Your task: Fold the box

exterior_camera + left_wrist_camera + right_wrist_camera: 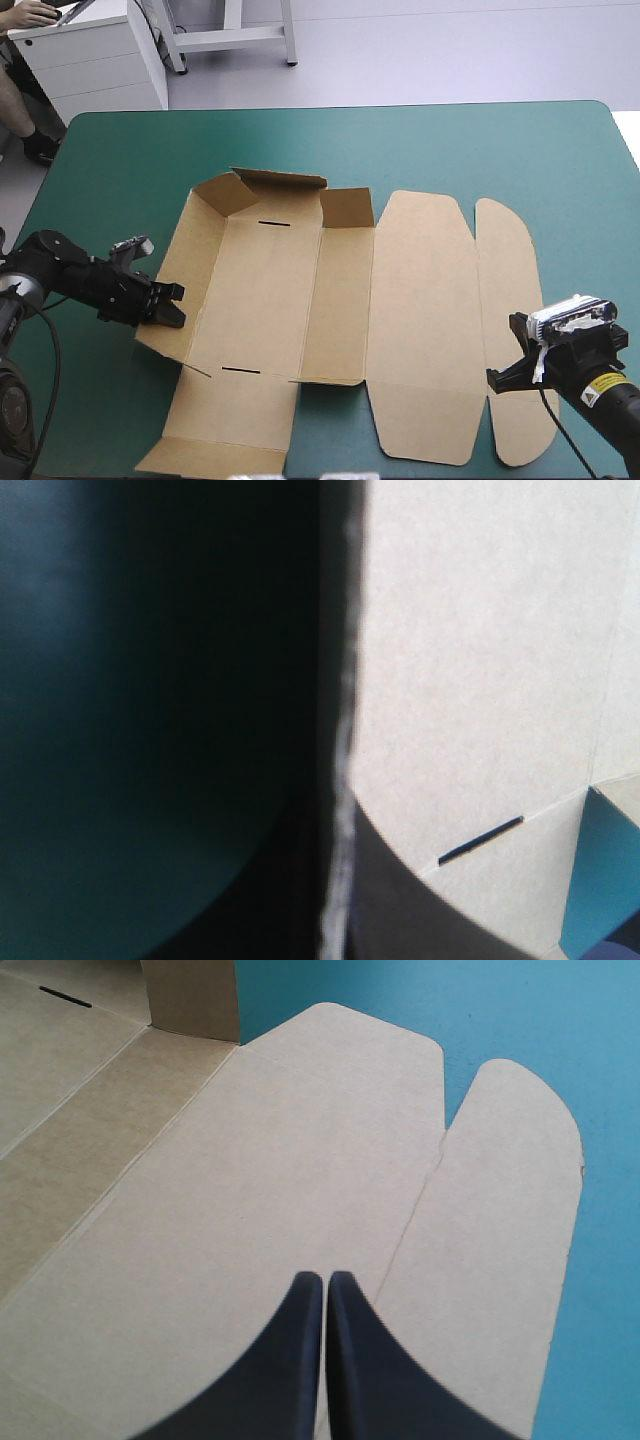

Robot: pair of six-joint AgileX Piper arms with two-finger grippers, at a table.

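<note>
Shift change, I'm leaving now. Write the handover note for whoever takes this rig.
The left claw is shut on the box by its left wall, holding it tilted up.
The right claw is shut, empty, over the lid.
The box lies on the table, mostly flat.
Done: left wall and far flaps up.
Left: near flap, right wall, tucking.
</note>
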